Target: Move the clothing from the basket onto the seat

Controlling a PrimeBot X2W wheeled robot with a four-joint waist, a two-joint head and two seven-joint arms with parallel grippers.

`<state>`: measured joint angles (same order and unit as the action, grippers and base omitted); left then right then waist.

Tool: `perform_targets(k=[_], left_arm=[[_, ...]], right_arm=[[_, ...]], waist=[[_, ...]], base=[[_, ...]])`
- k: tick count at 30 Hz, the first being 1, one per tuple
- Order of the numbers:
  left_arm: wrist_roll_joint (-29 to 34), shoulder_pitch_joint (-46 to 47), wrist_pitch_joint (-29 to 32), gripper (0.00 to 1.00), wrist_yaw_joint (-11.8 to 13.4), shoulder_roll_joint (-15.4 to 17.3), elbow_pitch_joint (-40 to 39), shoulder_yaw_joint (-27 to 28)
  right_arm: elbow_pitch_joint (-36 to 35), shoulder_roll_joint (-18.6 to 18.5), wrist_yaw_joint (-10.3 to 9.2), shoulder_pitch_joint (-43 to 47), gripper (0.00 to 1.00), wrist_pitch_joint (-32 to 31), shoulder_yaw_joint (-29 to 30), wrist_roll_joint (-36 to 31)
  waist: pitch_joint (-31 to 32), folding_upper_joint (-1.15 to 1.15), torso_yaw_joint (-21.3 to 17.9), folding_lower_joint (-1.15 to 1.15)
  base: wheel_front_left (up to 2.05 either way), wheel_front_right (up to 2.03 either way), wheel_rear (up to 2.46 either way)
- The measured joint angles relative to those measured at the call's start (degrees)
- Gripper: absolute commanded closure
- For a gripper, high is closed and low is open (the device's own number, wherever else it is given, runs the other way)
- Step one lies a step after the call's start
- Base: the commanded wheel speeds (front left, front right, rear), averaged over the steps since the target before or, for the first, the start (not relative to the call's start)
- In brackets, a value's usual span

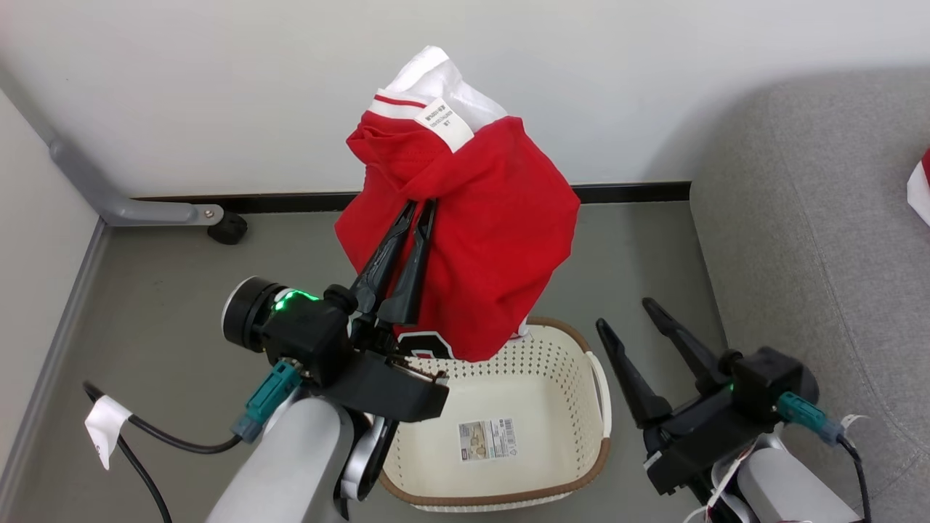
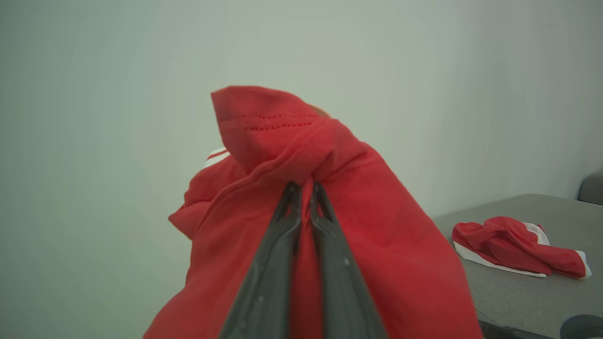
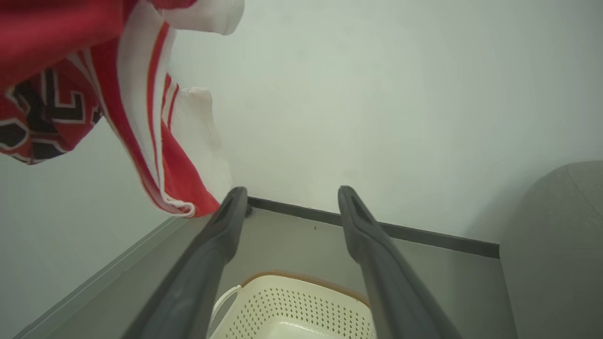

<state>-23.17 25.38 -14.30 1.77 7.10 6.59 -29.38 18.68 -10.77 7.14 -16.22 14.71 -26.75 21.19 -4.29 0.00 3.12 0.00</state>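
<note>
Left arm raised, holding one red garment above the basket

The left gripper (image 1: pixel 420 205) (image 2: pixel 304 186) points up and away from the robot, its two fingers pressed together on a fold of a red garment (image 1: pixel 494 218) (image 2: pixel 386 245) (image 3: pixel 47 37), which hangs from them in the air before the wall (image 1: pixel 218 87), its lower edge over the far rim of the basket (image 1: pixel 581 341) (image 3: pixel 301 306). The right gripper (image 1: pixel 625 314) (image 3: pixel 292 190) sits low beside the basket with its fingers spread, touching nothing. The one basket stands on the floor (image 1: pixel 145 327) just beside the seat (image 1: pixel 814 218) (image 2: pixel 518 292) (image 3: pixel 556 235); the part of its inside in sight shows a label sticker (image 1: pixel 487 439). A second red garment (image 2: pixel 513 245) (image 1: pixel 921 189) lies crumpled on the seat, which makes two garments.
</note>
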Motion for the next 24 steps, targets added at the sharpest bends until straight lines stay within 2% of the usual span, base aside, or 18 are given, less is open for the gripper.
perform_targets(k=[15, 24], left_arm=[[1.5, 0.0, 0.0, 1.0, 0.0, -1.0, 0.0, -1.5], [1.6, 1.0, 0.0, 1.0, -0.3, -2.1, 0.3, -2.9]], right_arm=[[-5.2, -2.0, 0.0, -5.8, 0.0, 0.0, -9.9, 2.1], [-3.3, -2.2, 0.0, -12.4, 0.0, 0.0, -12.9, 2.1]], waist=[[-1.2, 0.0, 0.5, 0.0], [-2.6, 0.0, 2.3, 0.0]], base=[[0.0, 0.0, 0.0], [0.0, 0.0, 0.0]])
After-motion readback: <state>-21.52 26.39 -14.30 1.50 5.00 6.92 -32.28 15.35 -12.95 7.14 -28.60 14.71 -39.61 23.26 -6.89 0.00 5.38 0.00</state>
